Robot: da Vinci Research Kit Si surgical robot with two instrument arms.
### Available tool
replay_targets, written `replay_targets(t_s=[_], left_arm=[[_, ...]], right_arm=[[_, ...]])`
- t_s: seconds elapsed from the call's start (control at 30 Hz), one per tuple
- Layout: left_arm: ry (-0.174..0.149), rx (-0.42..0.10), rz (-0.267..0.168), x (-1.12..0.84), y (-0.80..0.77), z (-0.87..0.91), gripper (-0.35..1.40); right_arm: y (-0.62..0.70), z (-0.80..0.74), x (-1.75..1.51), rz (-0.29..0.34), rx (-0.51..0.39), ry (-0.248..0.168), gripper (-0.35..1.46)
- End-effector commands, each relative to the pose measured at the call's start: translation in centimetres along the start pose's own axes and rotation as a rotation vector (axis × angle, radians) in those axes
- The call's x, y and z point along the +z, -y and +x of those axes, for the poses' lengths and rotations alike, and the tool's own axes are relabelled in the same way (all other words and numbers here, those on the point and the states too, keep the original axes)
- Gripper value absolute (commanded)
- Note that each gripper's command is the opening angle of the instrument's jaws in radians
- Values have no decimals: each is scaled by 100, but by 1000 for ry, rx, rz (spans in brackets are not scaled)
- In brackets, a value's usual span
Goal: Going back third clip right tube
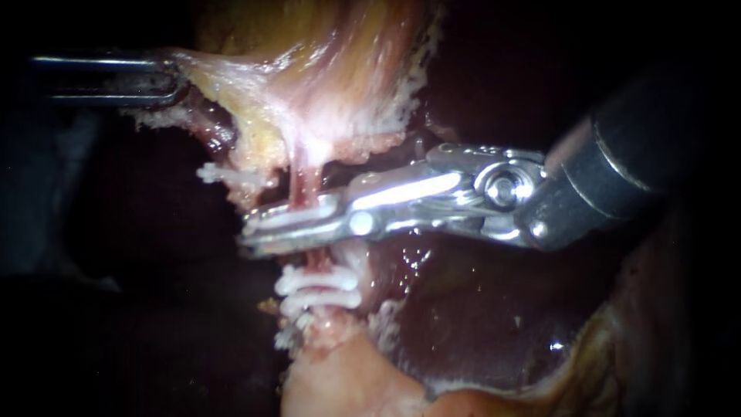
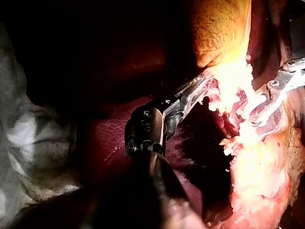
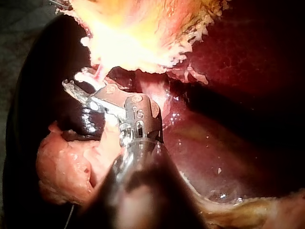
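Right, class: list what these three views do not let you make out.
Tube where the right instrument crosses it: endoscope view, metal covers it.
Tissue the left instrument holds: wrist views, washed out by glare.
Its shaft: endoscope view, lost in shadow.

The right tool (image 1: 251, 230) is polished shiny metal; the liver (image 1: 478, 324) looks wet, glossy; the clips (image 1: 318, 282) are matt white plastic.

Endoscope view: light pooled centre, edges drop to black. Hard glare on shiny silver metal right instrument (image 1: 258, 230) and wet dark-red liver (image 1: 478, 309). Both wrist views: pale yellow-pink tissue (image 3: 128, 43) blown out white, surroundings dim.
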Motion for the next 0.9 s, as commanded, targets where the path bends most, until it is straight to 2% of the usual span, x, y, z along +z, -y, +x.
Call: replay_targets(t_s=[0.03,0.13,0.3,0.5,0.63,0.9], left_arm=[[0,0,0,0,0,0,-35],[0,0,0,0,-1,0,-35],[0,0,0,0,-2,0,-35],[2,0,-3,0,-2,-1,-35],[2,0,-3,0,-2,-1,-35],[2,0,-3,-1,-2,-1,-35]], right_arm=[[-2,-2,0,-5,-1,-3,38],[-8,-5,1,-28,-10,-15,42],[-26,-10,2,-106,-127,-29,45],[-39,-10,-4,-242,-285,33,50],[-38,-13,-12,-282,-373,49,50],[-28,-24,-39,-286,-448,63,50]])
